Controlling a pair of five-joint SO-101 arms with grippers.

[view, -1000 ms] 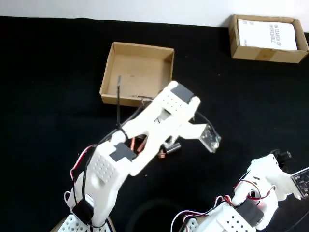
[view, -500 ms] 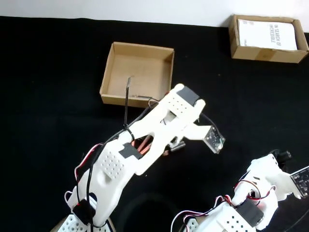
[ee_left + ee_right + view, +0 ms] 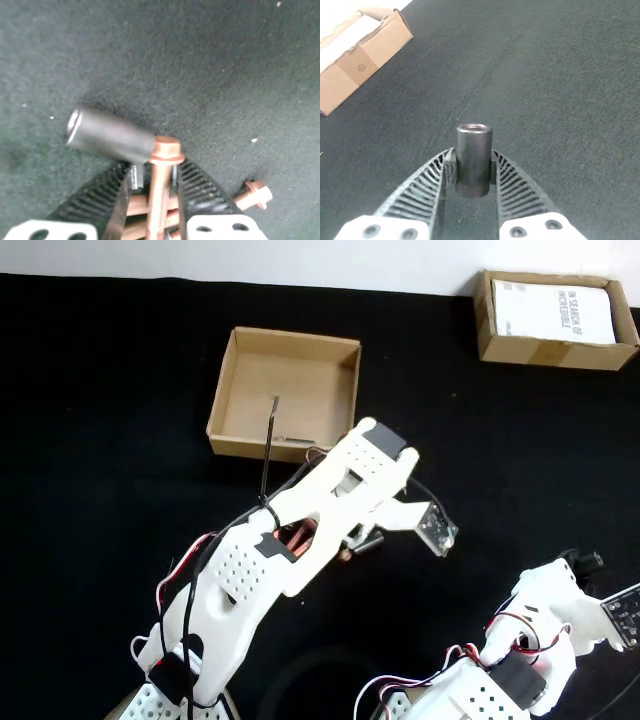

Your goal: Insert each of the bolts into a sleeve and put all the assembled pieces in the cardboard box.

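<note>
An assembled piece most likely lies in the cardboard box (image 3: 240, 445), so by my judgement the other bolts are yet to be mated and boxed. The left tool (image 3: 155, 167) is closing on a copper bolt (image 3: 165, 152). The bolt's long axis runs along the jaws, with its flanged head poking out past the fingertips. That head sits against one end of a second sleeve (image 3: 107, 136), which lies on its side on the tabletop (image 3: 225, 75). A loose bolt (image 3: 255, 192) rests nearby. The right tool (image 3: 472, 152) grips a steel sleeve (image 3: 474, 142) lengthwise between its jaws, with the open bore facing away from the wrist.
</note>
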